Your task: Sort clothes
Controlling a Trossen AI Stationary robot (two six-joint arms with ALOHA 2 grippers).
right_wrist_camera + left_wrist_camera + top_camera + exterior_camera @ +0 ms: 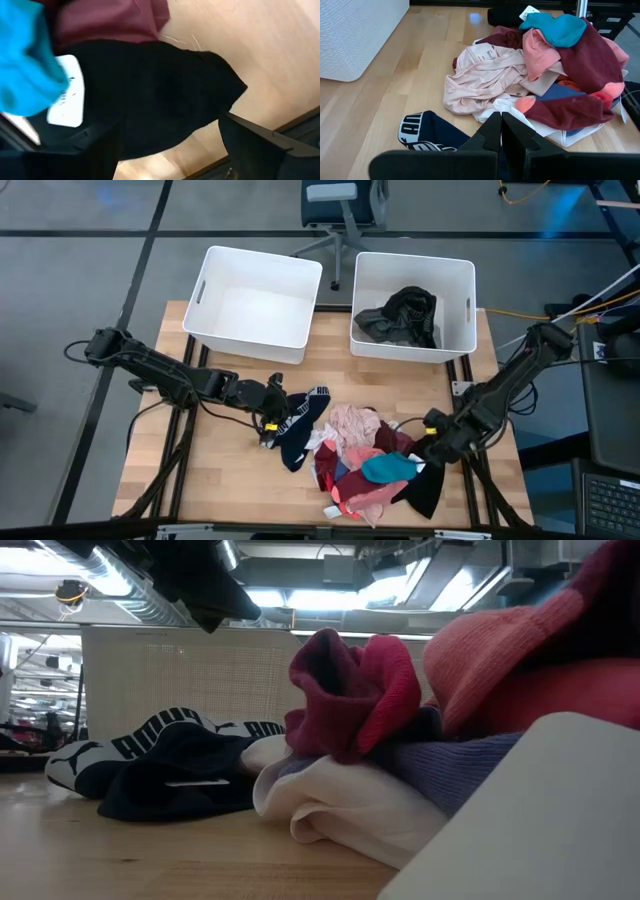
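Note:
A pile of clothes (pixel 365 460) lies on the wooden table's near middle: pink, maroon, red, white, teal (pixel 390 468) and black pieces. A navy garment with a white lettered band (pixel 300 430) lies flat at the pile's left side; it also shows in the left wrist view (pixel 422 132) and the low view (pixel 170 755). My left gripper (pixel 271 418) is shut just left of it, its fingers (pixel 492 132) over the garment's edge. My right gripper (pixel 432 442) is open at the pile's right, its fingers (pixel 255 142) on either side of a black garment (pixel 160 95).
Two white bins stand at the table's far edge: the left one (pixel 255 295) holds nothing, the right one (pixel 368 290) holds dark garments (pixel 405 315). A white tag (pixel 67 92) lies beside the teal piece (pixel 25 65). Bare wood lies at the table's near left.

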